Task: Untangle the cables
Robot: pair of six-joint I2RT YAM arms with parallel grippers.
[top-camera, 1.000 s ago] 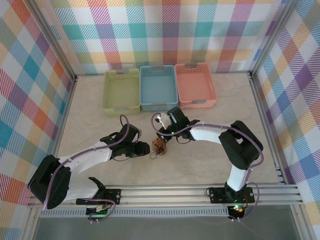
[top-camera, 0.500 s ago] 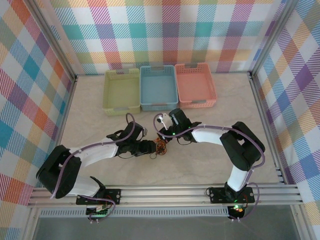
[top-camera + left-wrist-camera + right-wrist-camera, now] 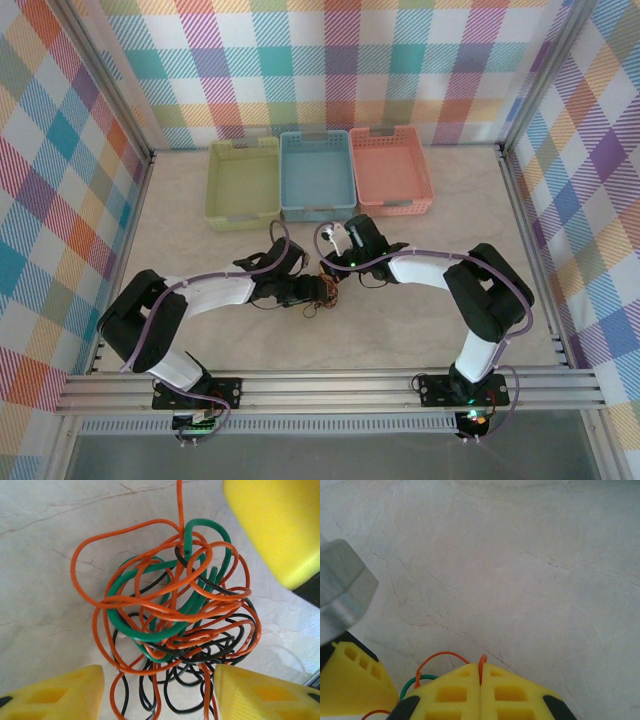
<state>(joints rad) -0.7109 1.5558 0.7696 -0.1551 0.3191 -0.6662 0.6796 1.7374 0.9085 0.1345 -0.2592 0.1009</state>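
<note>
While the right fingers [image 3: 450,695] are pressed shut on one orange strand [image 3: 481,664], the left fingers [image 3: 60,695] are held well apart astride the cables [image 3: 170,625], with nothing gripped. Separation of a first strand is judged to be in hand. Next, the clump must be pinned or a loop pinched so that the strand can be drawn free. The cables are bunched mid-tabletop [image 3: 200,340] in a roundish clump with no clear long axis, and the held strand is led toward the far edge.

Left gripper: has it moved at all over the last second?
Yes. Judged against the green basket, the left gripper has slid rightward, up to the cables.
</note>
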